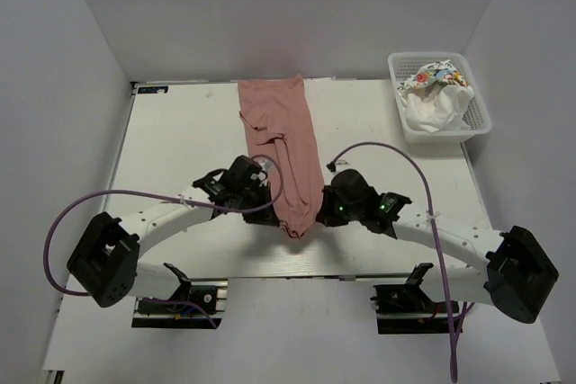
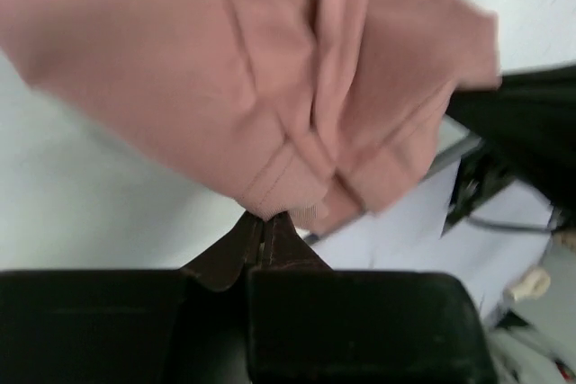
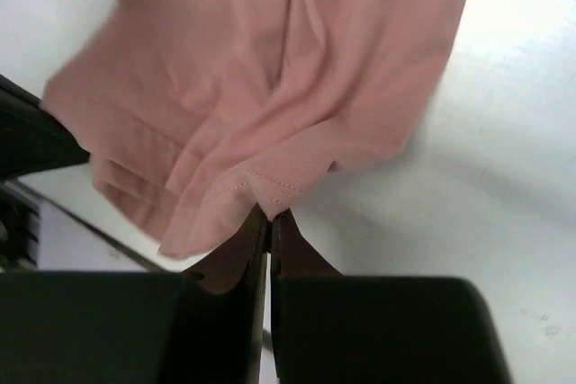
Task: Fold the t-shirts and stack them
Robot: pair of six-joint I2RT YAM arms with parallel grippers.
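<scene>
A dusty pink cloth t-shirt (image 1: 286, 132) lies as a long, narrow strip down the middle of the white table (image 1: 180, 141). In the top view it runs from the table's far edge at upper centre toward lower centre, where its near end tapers between the two black grippers. The left gripper (image 1: 273, 193) meets the cloth's left side just below mid-frame. The right gripper (image 1: 322, 210) meets its right side at about the same height. In the left wrist view the brown fingertips (image 2: 236, 254) are clenched together at lower centre, pinching a stitched hem of the pink cloth. The cloth bunches in soft folds across the upper part of that frame. In the right wrist view the other pair of fingertips (image 3: 238, 254) is likewise pressed tight on a stitched hem edge, and the cloth spreads upward from them over the table. A white plastic lattice basket (image 1: 396, 87) sits at the upper right of the top view, well apart from the pink strip. It holds a crumpled white cloth t-shirt (image 1: 438, 112), with a t-shirt with multicoloured print (image 1: 430, 74) at its far end.
</scene>
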